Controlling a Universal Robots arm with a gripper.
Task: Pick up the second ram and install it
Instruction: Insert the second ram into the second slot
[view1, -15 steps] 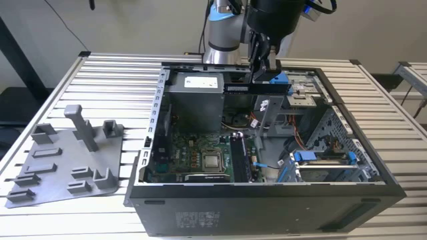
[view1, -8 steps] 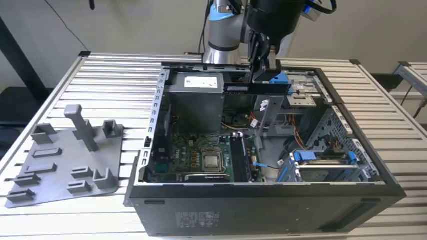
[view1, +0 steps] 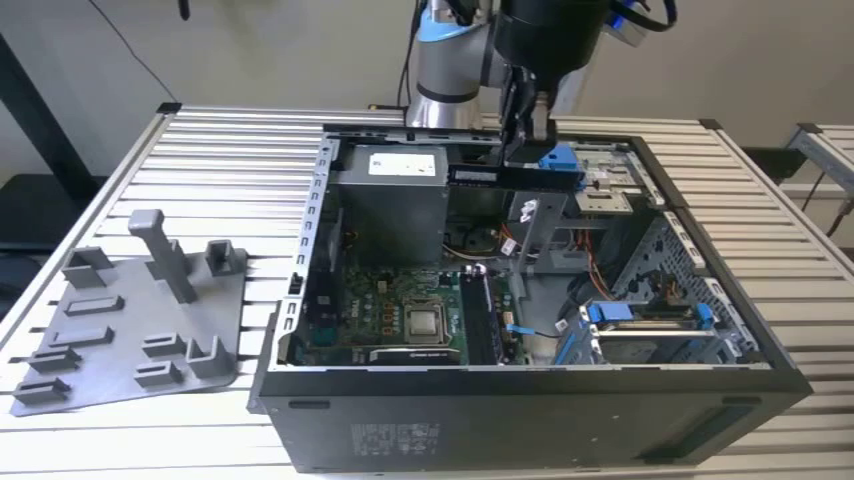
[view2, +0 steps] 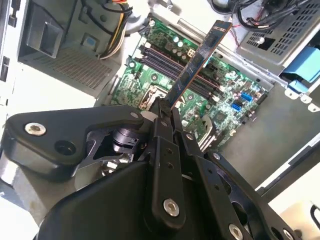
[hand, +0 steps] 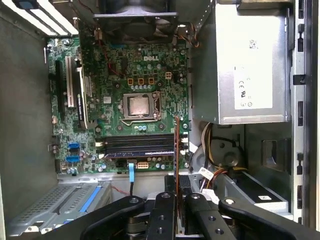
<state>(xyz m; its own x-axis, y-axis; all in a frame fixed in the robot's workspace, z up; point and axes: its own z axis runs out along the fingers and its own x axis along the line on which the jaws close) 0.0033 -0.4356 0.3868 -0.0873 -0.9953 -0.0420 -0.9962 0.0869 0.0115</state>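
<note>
The second ram (view1: 497, 177), a slim dark stick, hangs level above the open computer case, near the top of the grey power supply (view1: 387, 195). My gripper (view1: 523, 150) is shut on it from above. In the second wrist view the ram (view2: 200, 57) sticks out from the gripper (view2: 166, 107) over the green motherboard (view2: 165, 80). Edge-on in the first wrist view, the ram (hand: 176, 150) crosses one end of the dark memory slots (hand: 140, 145), well above them, with the gripper (hand: 176, 192) behind it.
The black case (view1: 534, 400) lies open on a slatted metal table (view1: 801, 260). Inside are the processor socket (view1: 424, 322), blue drive brackets (view1: 641, 315) and loose cables (hand: 217, 150). A grey holder tray (view1: 134, 320) sits at the exterior view's left.
</note>
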